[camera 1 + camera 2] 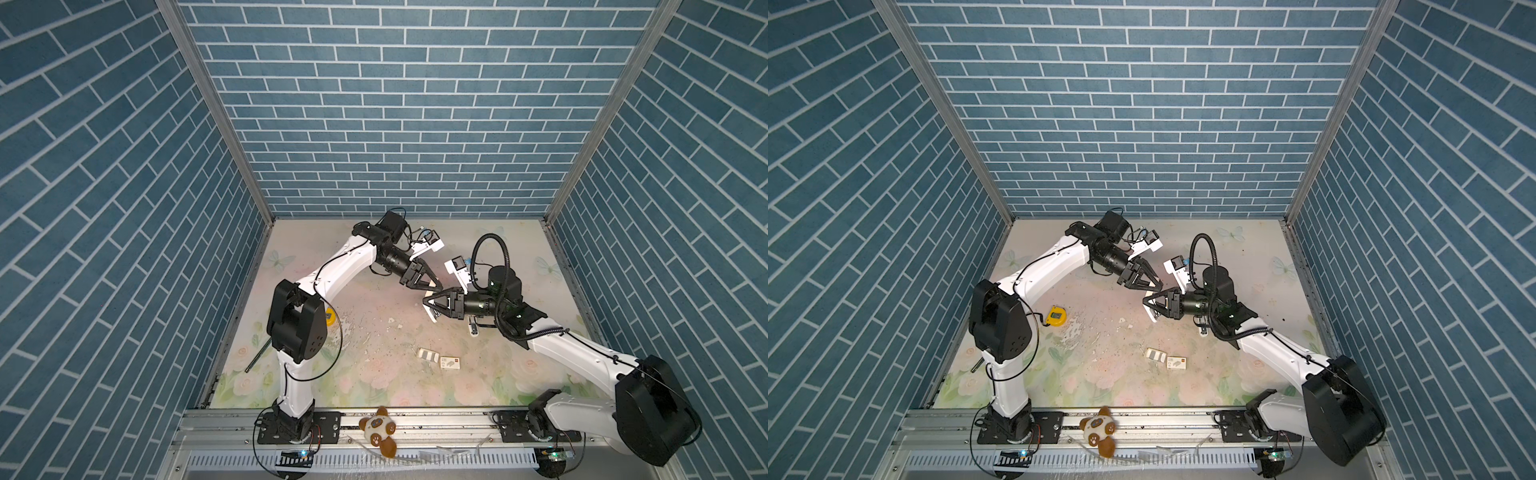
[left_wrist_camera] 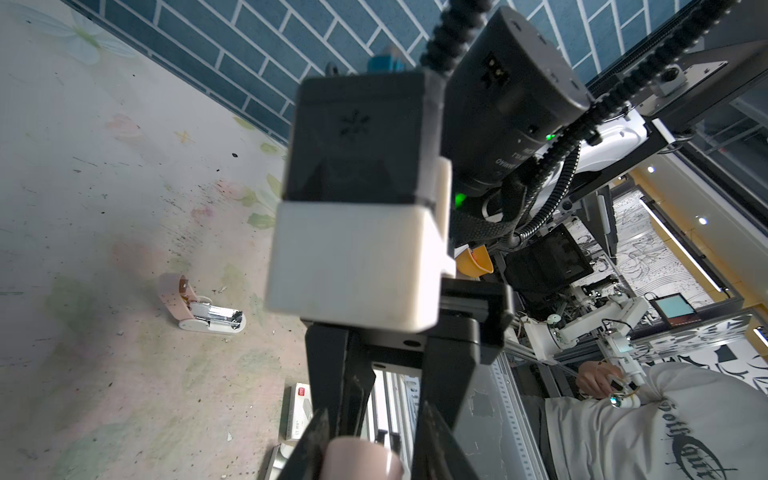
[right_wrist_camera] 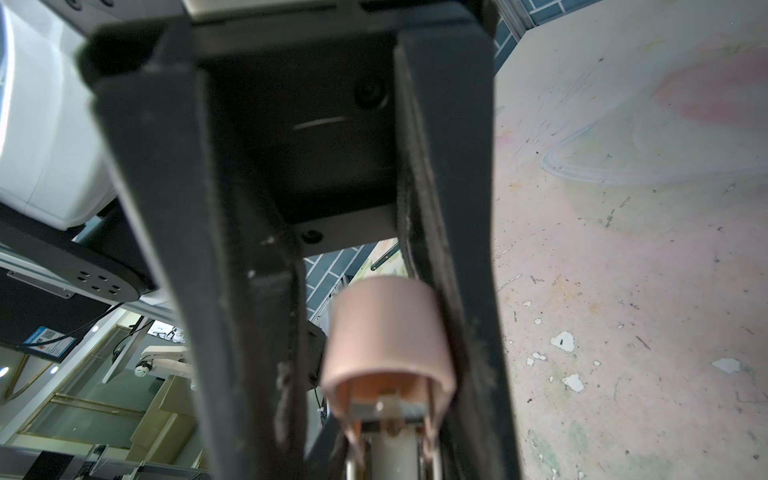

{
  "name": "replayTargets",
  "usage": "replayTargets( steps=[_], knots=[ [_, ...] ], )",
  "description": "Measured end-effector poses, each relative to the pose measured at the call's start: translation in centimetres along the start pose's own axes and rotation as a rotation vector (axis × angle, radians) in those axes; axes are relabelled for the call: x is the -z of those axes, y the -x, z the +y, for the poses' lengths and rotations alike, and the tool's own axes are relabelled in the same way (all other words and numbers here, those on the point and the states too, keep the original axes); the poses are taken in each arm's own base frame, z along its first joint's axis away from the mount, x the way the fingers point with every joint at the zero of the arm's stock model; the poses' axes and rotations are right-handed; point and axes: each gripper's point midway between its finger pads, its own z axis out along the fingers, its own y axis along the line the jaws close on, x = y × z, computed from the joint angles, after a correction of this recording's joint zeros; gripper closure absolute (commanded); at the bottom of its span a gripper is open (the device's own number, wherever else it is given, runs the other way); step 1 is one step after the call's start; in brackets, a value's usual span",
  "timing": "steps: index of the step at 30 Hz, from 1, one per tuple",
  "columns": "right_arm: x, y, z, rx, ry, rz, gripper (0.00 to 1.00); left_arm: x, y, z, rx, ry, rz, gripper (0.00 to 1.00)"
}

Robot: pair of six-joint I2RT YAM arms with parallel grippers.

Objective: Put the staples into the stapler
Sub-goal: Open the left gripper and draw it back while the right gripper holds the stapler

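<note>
A stapler (image 1: 432,318) with a pink lid (image 3: 386,332) and white base hangs above the mat, and my right gripper (image 1: 429,307) is shut on it. The right wrist view shows its metal magazine under the lid. My left gripper (image 1: 435,286) meets it from the back, open. The lid's pink end (image 2: 361,459) sits between the left fingers, against one and just off the other. The staples lie nearer the front in both top views: a white tray (image 1: 428,354) with grey strips beside a printed white sleeve (image 1: 450,363). The left wrist view shows the sleeve (image 2: 297,411) too.
A second stapler (image 1: 473,329), flipped open, lies on the mat under my right forearm and shows in the left wrist view (image 2: 203,311). A yellow tape measure (image 1: 1055,316) sits at the left. A plush toy (image 1: 378,428) rests on the front rail. Paint chips dot the mat.
</note>
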Motion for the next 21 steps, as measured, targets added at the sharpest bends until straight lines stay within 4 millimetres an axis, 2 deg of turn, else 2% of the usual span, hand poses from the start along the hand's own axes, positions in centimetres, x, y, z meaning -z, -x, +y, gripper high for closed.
replayTargets(
  steps=[4, 6, 11, 14, 17, 21],
  knots=[
    [-0.2, -0.4, -0.9, -0.028, -0.028, 0.01, 0.88, 0.1, 0.0, 0.1, -0.023, 0.027, 0.006, 0.28],
    [-0.2, -0.5, -1.2, -0.038, -0.041, 0.011, 0.88, 0.2, 0.0, 0.1, -0.033, 0.042, 0.009, 0.21],
    [-0.2, -0.5, -1.9, -0.054, -0.08, 0.017, 0.88, 0.8, -0.5, 0.2, -0.067, 0.116, 0.03, 0.15],
    [-0.2, -0.2, -2.2, -0.043, -0.115, 0.018, 0.88, 2.1, -0.9, 0.8, -0.075, 0.185, 0.03, 0.15],
    [0.1, -0.1, -3.3, -0.042, -0.192, 0.02, 0.88, 5.0, -0.9, 1.8, -0.076, 0.285, 0.003, 0.15],
    [0.7, -0.5, -5.3, -0.028, -0.311, 0.034, 0.88, 10.6, -0.2, 2.6, -0.091, 0.45, -0.06, 0.15]
  ],
)
